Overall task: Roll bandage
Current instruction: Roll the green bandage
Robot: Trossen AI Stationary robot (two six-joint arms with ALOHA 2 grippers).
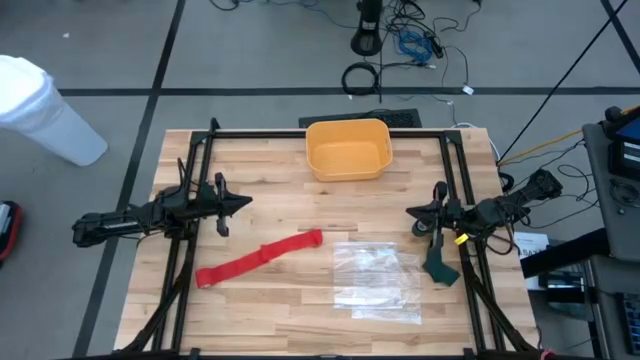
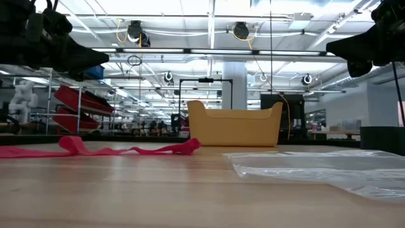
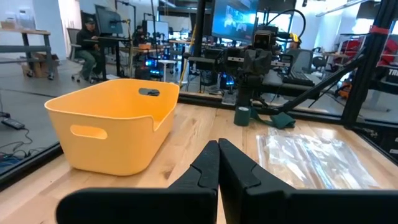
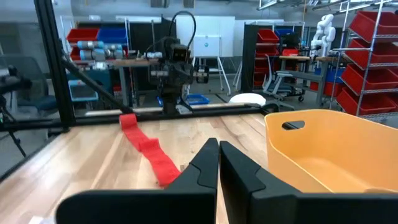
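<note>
Grey floor, red-bin shelves, ceiling lights

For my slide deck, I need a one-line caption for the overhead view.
Unrolled red bandage lies flat beside a clear plastic bag, yellow bin behind, both grippers shut, left and right.

L arm is reaching in from the table's left edge, its gripper hanging above the surface w/ fingers pressed together. R arm is mirroring it on the right side, gripper likewise closed, holding nothing.
</note>
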